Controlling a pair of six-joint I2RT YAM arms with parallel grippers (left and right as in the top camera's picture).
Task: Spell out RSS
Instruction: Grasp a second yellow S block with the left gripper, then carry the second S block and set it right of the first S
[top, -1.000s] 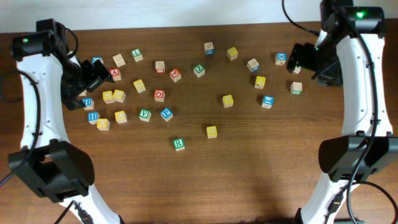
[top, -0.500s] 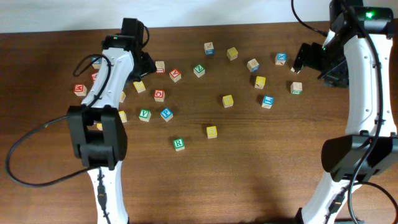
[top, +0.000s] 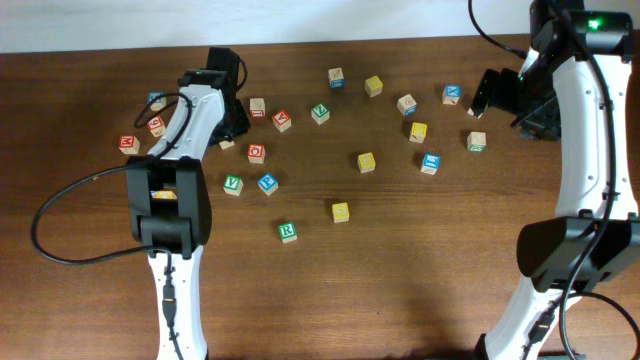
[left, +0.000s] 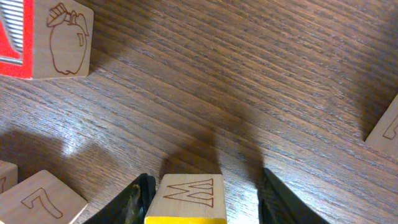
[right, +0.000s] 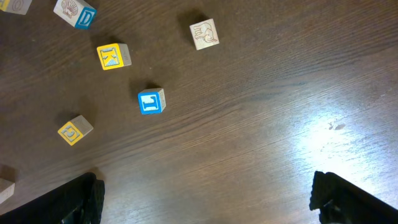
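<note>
The green-faced cube with a white R (top: 288, 231) lies on the table's near middle. Yellow-faced cubes lie at its right (top: 340, 211) and farther back (top: 366, 161); their letters are too small to read. My left gripper (top: 228, 128) is down in the cube cluster at the back left. In the left wrist view, the left gripper (left: 202, 205) has a yellow-faced cube (left: 189, 196) with a W-like engraving between its fingers. The left finger touches the cube and the right finger (left: 280, 202) stands a gap away. My right gripper (top: 492, 95) hangs wide open over bare wood at the back right, holding nothing.
Several other letter cubes are scattered across the back half of the table (top: 400, 270). A red-faced cube with an apple engraving (left: 59, 37) and a cube engraved 7 (left: 40, 202) lie close to the left fingers. A yellow K cube (right: 113, 56) and a blue cube (right: 151, 101) lie below the right gripper.
The left arm swung from the far left edge to the back of the cube cluster. Its jaws narrowed around the yellow-faced cube. The right arm barely shifted.
</note>
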